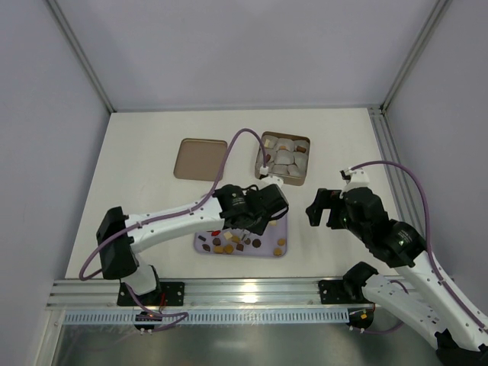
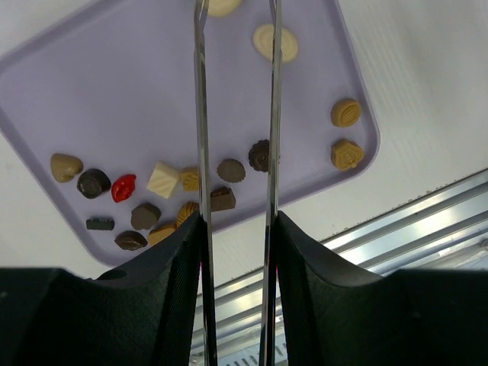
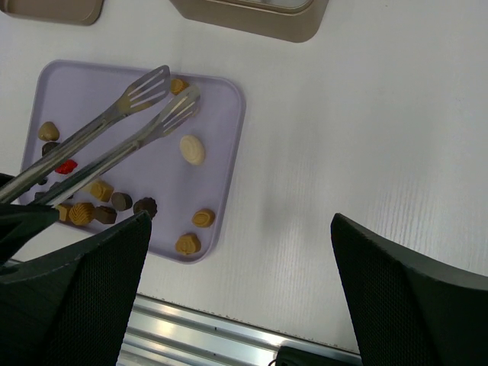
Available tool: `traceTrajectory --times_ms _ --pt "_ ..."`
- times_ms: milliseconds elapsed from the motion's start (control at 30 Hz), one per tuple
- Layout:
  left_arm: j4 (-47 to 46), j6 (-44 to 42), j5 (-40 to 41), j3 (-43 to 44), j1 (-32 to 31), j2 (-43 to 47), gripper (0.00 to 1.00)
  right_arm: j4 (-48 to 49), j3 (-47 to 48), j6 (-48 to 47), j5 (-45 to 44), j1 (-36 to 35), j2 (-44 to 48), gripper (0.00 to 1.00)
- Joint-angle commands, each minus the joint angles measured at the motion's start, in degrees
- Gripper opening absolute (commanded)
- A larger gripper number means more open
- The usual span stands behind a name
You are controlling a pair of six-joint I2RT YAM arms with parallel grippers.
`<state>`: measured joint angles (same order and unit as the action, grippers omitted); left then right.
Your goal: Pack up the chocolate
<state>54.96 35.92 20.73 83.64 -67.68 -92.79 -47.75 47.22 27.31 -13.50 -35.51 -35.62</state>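
The chocolate (image 1: 229, 245) lies as small brown, tan and cream pieces on a lavender tray (image 1: 200, 242). In the left wrist view a red piece (image 2: 123, 187) and a cream square (image 2: 163, 179) sit among dark ones on the tray (image 2: 114, 91). My left gripper (image 1: 255, 210) (image 2: 236, 221) is shut on metal tongs (image 2: 200, 114). Their tips (image 3: 160, 80) hover over the tray's far part with a tan piece (image 3: 178, 85) between them; I cannot tell whether it is pinched. My right gripper (image 1: 325, 217) (image 3: 238, 229) stands open over bare table right of the tray.
A tan box (image 1: 263, 149) with pale cup liners (image 1: 284, 158) stands behind the tray, and its flat brown lid (image 1: 200, 158) lies to its left. An aluminium rail (image 1: 244, 290) runs along the near table edge. The frame's posts stand at the back corners.
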Motion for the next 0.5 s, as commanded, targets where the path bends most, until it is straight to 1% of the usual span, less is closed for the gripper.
traceTrajectory --times_ms 0,267,467 --pt "-2.31 7.05 3.79 -2.07 -1.75 2.36 0.41 1.25 0.68 -0.50 0.14 0.09 -0.24 1.00" --pt "-3.63 9.87 3.09 -3.92 -5.26 0.33 0.42 1.16 0.77 -0.42 0.31 0.09 0.02 1.00" --pt "-3.89 10.83 2.56 -4.88 -6.67 0.07 0.43 0.99 0.68 -0.33 0.40 0.09 0.02 1.00"
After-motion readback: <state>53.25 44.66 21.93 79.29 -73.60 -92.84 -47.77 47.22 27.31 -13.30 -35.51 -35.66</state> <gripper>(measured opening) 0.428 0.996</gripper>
